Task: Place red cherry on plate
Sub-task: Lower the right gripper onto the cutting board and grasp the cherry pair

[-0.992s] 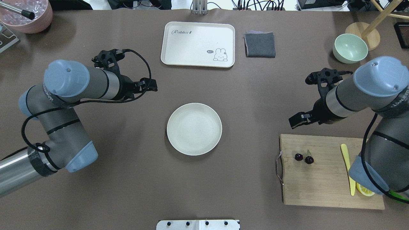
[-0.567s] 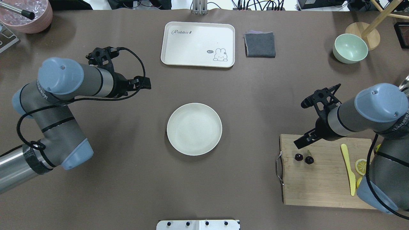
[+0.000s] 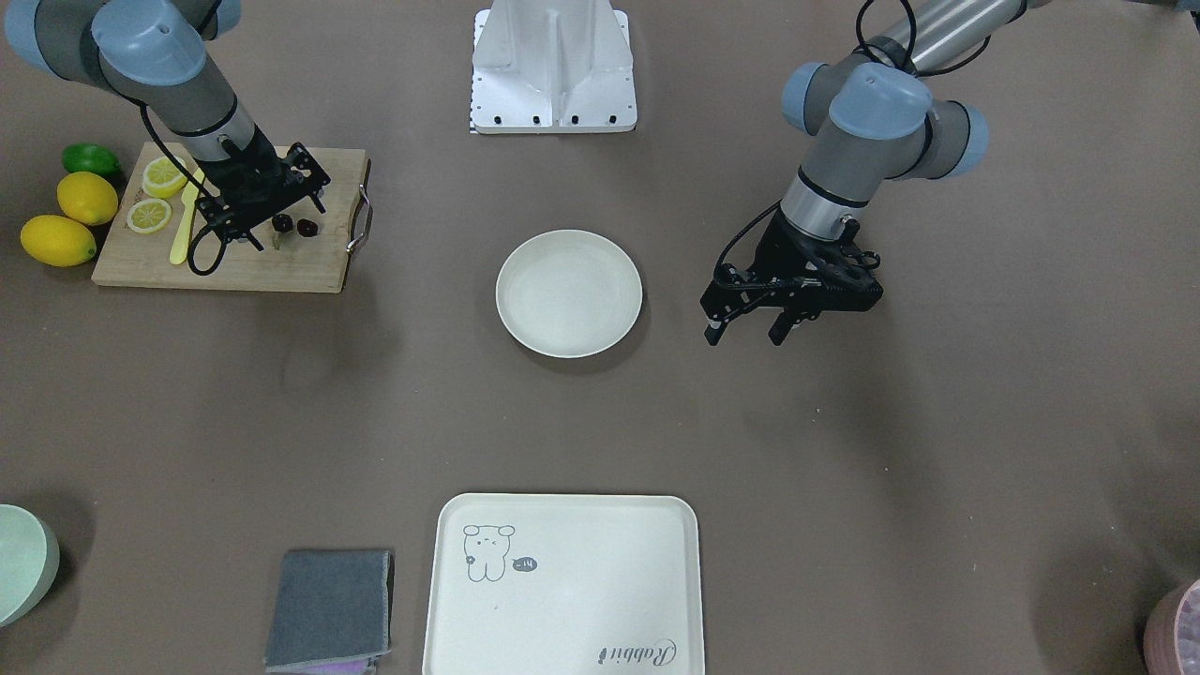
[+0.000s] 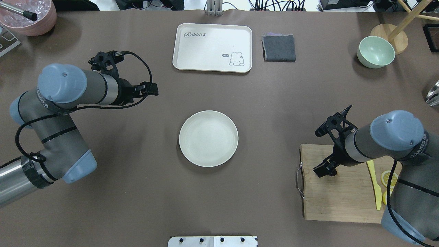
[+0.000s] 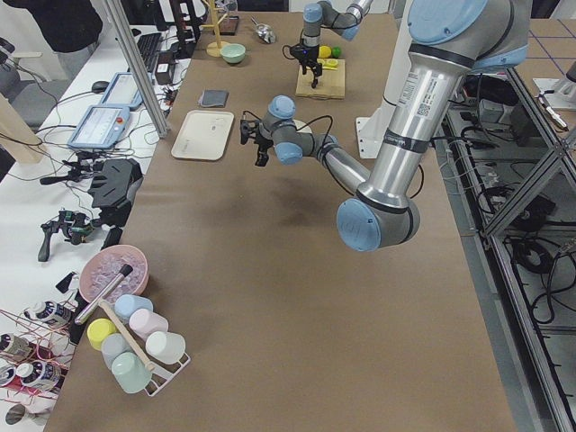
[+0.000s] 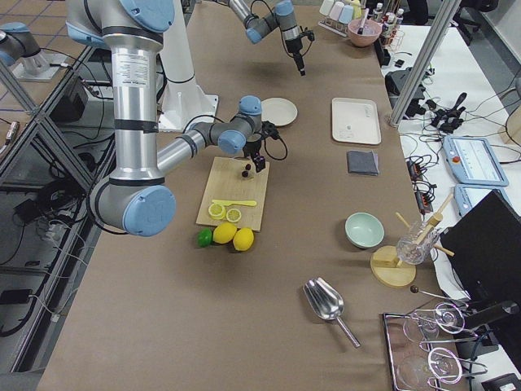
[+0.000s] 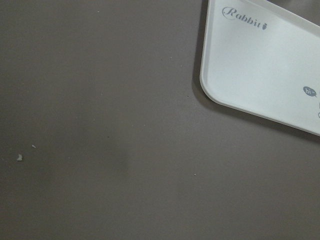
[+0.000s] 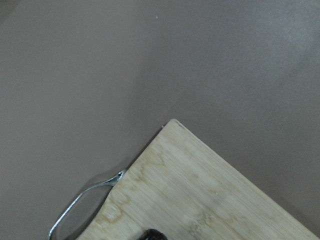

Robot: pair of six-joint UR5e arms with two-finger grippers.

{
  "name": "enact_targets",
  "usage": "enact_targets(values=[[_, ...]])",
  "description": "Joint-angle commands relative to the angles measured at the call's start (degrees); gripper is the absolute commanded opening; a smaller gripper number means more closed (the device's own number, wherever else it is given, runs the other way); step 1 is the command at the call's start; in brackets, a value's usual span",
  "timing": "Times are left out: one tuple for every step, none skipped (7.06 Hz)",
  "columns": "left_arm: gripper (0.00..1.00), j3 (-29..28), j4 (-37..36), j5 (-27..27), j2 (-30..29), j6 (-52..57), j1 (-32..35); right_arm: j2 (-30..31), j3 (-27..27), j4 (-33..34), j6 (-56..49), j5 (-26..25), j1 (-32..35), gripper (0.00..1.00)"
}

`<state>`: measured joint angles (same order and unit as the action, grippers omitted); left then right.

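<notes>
My right tool (image 4: 321, 170) hangs low over the left end of the cutting board (image 4: 343, 200), at the lower right of the overhead view. From across the counter (image 3: 600, 422), the red cherry (image 3: 281, 222) shows in the upper left of the frame. It is two dark fruits lying on the board near its metal handle (image 3: 361, 217), right up against the black body of my right tool. In the overhead view that tool hides the fruit. It is spread wide, though there its fingers are lost against the dark mount. My right wrist camera sees the board's corner and a dark sliver at the bottom edge.

The plate (image 4: 208, 138) sits in the middle of the counter, well apart from the board. My left tool (image 3: 743, 333) hovers to the right of the plate in the front-facing view, its two fingers spread wide and holding nothing. Lemon slices (image 3: 150, 214) and a yellow knife (image 3: 183, 225) lie at the board's other end.
</notes>
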<state>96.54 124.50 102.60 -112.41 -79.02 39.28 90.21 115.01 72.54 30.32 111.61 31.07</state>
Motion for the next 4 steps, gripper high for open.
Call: enact_targets(values=[[0.98,-0.2,0.0,0.1,0.2,0.1,-0.2,-0.3,-1.0,-0.4,0.1,-0.8,-1.4,0.73],[0.98,-0.3,0.0,0.1,0.2,0.1,-0.3,-0.4,-1.6,-0.4,0.1,-1.6,-1.8,0.59],[0.98,-0.3,0.0,0.1,0.1,0.1,-0.3,-0.5,-2.0,-0.4,0.1,-1.7,-2.1,0.53],[0.98,-0.3,0.0,0.1,0.1,0.1,-0.3,-0.6,-2.0,-0.4,2.3,-2.1,-2.7,0.49]])
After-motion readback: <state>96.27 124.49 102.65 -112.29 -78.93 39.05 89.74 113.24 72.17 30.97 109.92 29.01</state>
